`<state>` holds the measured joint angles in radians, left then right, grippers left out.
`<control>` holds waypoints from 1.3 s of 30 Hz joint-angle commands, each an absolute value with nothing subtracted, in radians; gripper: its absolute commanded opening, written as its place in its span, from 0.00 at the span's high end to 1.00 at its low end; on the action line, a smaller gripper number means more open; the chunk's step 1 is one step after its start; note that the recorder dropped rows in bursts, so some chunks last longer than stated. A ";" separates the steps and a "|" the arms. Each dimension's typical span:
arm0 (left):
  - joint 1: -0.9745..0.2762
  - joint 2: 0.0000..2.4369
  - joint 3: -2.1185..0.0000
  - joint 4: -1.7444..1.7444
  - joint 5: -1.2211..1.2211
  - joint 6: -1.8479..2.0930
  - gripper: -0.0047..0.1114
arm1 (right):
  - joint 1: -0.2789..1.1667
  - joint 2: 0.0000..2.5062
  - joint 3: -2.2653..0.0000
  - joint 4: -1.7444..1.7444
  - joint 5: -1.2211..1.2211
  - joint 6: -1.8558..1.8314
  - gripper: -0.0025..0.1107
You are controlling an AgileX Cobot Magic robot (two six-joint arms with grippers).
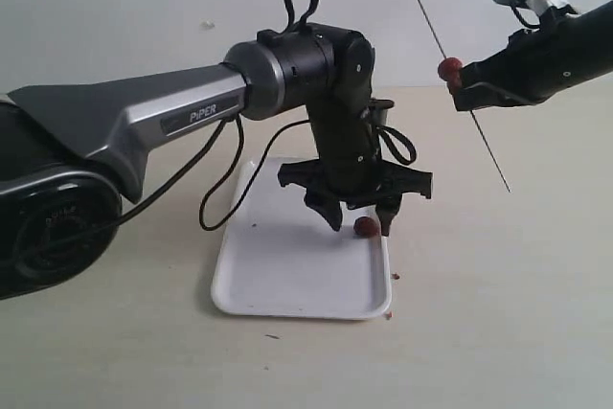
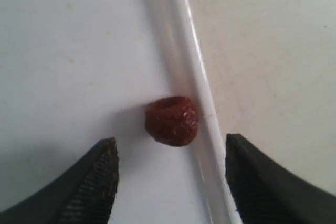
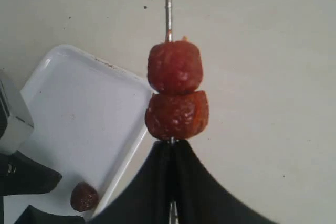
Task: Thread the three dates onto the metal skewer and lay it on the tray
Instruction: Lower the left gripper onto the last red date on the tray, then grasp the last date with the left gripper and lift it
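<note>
light: bright, even | shadows: soft | glare: tray [image 2: 190, 61] rim | focus: wrist views soft

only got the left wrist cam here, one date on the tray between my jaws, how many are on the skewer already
Observer: Two dates, stacked and touching on the metal skewer.
Operator: who's got the skewer
Observer: The right gripper is shut on it just under the lower date, holding it tilted in the air, right of the tray in the exterior view.
Operator: is that arm clear of mine
Observer: Yes, it is apart from the left gripper, higher and to the right.
</note>
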<state>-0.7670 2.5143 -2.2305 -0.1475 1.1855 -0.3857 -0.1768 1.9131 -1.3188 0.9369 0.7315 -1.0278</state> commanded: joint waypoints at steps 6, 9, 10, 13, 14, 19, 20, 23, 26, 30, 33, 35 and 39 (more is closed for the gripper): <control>-0.779 2.538 -2.229 -0.112 1.114 -0.518 0.45 | -0.183 1.903 -1.323 0.945 0.755 -1.025 0.98; -0.779 2.561 -2.229 -0.112 1.107 -0.527 0.45 | -0.183 1.903 -1.323 0.945 0.755 -1.025 0.98; -0.779 2.569 -2.229 -0.110 1.107 -0.527 0.45 | -0.183 1.903 -1.323 0.945 0.755 -1.025 0.98; -0.779 2.576 -2.229 -0.107 1.093 -0.527 0.45 | -0.183 1.903 -1.323 0.950 0.757 -1.025 0.98; -0.777 2.576 -2.229 -0.106 1.088 -0.527 0.45 | -0.183 1.903 -1.323 0.950 0.757 -1.025 0.98; -0.777 2.576 -2.229 -0.106 1.085 -0.527 0.52 | -0.183 1.903 -1.323 0.954 0.756 -1.025 0.98; -0.777 2.576 -2.229 -0.106 1.085 -0.527 0.55 | -0.183 1.903 -1.323 0.954 0.756 -1.025 0.98; -0.777 2.576 -2.229 -0.108 1.095 -0.511 0.63 | -0.183 1.903 -1.323 0.954 0.756 -1.025 0.98; -0.777 2.576 -2.229 -0.108 1.097 -0.502 0.68 | -0.183 1.903 -1.323 0.954 0.756 -1.025 0.98; -0.777 2.576 -2.229 -0.110 1.097 -0.479 0.68 | -0.183 1.903 -1.323 0.954 0.756 -1.025 0.98; -0.777 2.576 -2.229 -0.116 1.101 -0.472 0.68 | -0.183 1.903 -1.323 0.955 0.756 -1.025 0.98; -0.777 2.576 -2.229 -0.116 1.101 -0.470 0.68 | -0.183 1.903 -1.323 0.955 0.756 -1.025 0.98; -0.771 2.558 -2.229 -0.116 1.107 -0.441 0.68 | -0.183 1.903 -1.323 0.955 0.761 -1.025 0.98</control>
